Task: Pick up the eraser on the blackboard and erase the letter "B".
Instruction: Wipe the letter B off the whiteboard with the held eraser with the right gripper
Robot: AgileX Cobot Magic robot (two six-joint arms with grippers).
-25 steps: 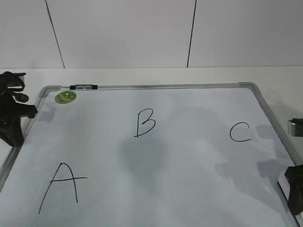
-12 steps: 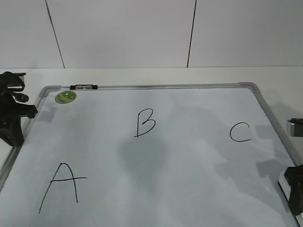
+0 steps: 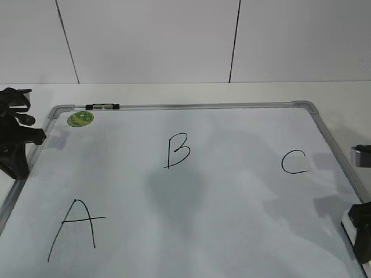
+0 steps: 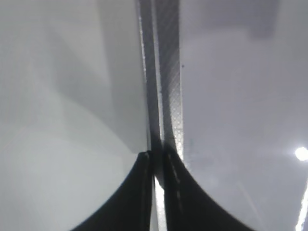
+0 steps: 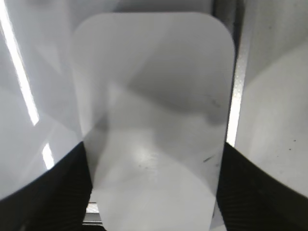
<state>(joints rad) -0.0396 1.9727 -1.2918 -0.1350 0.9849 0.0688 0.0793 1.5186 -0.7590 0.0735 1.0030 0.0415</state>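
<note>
The blackboard (image 3: 232, 197) is a white board with a silver frame, lying flat. The letter "B" (image 3: 177, 150) is drawn in black at its upper middle, between "A" (image 3: 76, 228) and "C" (image 3: 294, 161). The white eraser (image 5: 154, 120) lies at the board's right edge next to the frame; only a sliver shows in the exterior view (image 3: 346, 219). My right gripper (image 5: 154, 192) has its black fingers against both long sides of the eraser; it also shows in the exterior view (image 3: 363, 237). My left gripper (image 4: 156, 161) is shut and empty over the board's left frame (image 3: 16, 156).
A round green sticker (image 3: 80, 119) sits at the board's top left corner. A black-capped marker (image 3: 102, 106) lies on the top frame. A grey object (image 3: 362, 155) is at the right edge. A white tiled wall stands behind the table.
My right gripper has closed on the eraser. The left arm and the letters have not changed.
</note>
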